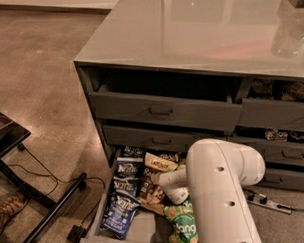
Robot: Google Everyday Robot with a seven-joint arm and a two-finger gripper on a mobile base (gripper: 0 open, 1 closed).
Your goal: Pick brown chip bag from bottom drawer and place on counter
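Observation:
The bottom drawer is pulled out and holds snack bags. The brown chip bag, with a cream-yellow top band, lies in the middle of the drawer between dark blue Kettle bags on its left and a green dang bag at the front right. My white arm reaches down from the right into the drawer. My gripper is at the end of the white wrist, right over the brown chip bag, and is mostly hidden by the wrist. The glossy grey counter tops the cabinet.
Two upper drawers stand partly open above the bottom one. A clear object sits on the counter's right. A black stand with cables and a shoe are on the floor at the left. A power strip lies on the floor at the right.

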